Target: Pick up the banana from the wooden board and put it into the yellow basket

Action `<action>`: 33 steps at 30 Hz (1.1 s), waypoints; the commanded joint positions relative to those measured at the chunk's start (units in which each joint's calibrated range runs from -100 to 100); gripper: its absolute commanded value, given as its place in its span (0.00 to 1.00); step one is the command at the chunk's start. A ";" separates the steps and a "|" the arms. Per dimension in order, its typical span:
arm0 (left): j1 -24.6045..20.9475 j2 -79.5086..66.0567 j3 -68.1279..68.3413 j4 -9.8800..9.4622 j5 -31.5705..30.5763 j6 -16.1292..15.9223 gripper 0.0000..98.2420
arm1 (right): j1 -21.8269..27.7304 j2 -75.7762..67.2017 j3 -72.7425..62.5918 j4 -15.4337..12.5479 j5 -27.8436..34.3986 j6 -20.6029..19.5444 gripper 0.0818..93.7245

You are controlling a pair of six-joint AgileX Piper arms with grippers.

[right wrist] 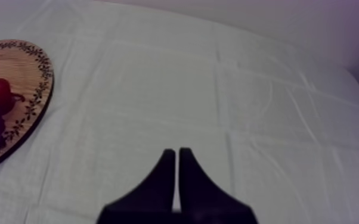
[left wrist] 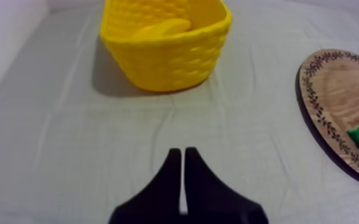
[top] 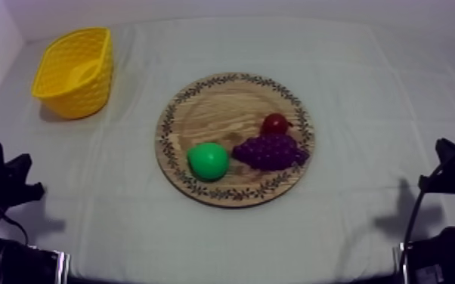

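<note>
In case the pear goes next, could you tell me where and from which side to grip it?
Probably take the pear round its body, from above, with the left gripper, which rests nearer. The grapes lie close at its right, so close across its near and far sides, where the board is bare.

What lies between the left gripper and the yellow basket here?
Only bare cloth: in the left wrist view, the stretch from the left gripper to the yellow basket holds nothing else.
</note>
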State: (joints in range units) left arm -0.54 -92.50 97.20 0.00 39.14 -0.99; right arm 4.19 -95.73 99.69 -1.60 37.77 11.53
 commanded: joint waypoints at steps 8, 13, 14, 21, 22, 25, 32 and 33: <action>0.21 -6.70 -0.04 -0.18 1.68 5.11 0.00 | 0.02 -0.02 -0.03 0.02 -0.03 0.02 0.00; 0.33 -7.22 1.14 -1.15 -1.98 11.15 0.00 | 0.02 -0.02 -0.03 0.02 -0.03 -0.01 0.00; 0.34 -7.26 1.57 -1.40 -3.48 11.79 0.00 | 0.02 -0.02 -0.03 0.02 -0.03 -0.02 0.00; 0.36 -7.32 2.49 -1.97 -6.68 11.63 0.00 | 0.02 -0.02 -0.03 0.02 -0.03 -0.03 0.00; 0.36 -7.33 2.52 -1.99 -6.77 11.58 0.00 | 0.02 -0.02 -0.03 0.02 -0.03 -0.03 0.00; 0.36 -7.33 2.56 -2.01 -6.90 11.50 0.00 | 0.02 -0.02 -0.03 0.02 -0.03 -0.03 0.00; 0.36 -7.33 2.57 -2.03 -6.96 11.47 0.00 | 0.02 -0.02 -0.03 0.02 -0.03 -0.03 0.00; 0.36 -7.33 2.57 -2.03 -6.96 11.47 0.00 | 0.02 -0.02 -0.03 0.02 -0.03 -0.03 0.00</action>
State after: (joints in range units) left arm -0.19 -99.79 99.76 -2.01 32.24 10.49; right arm 4.19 -95.73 99.69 -1.60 37.72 11.49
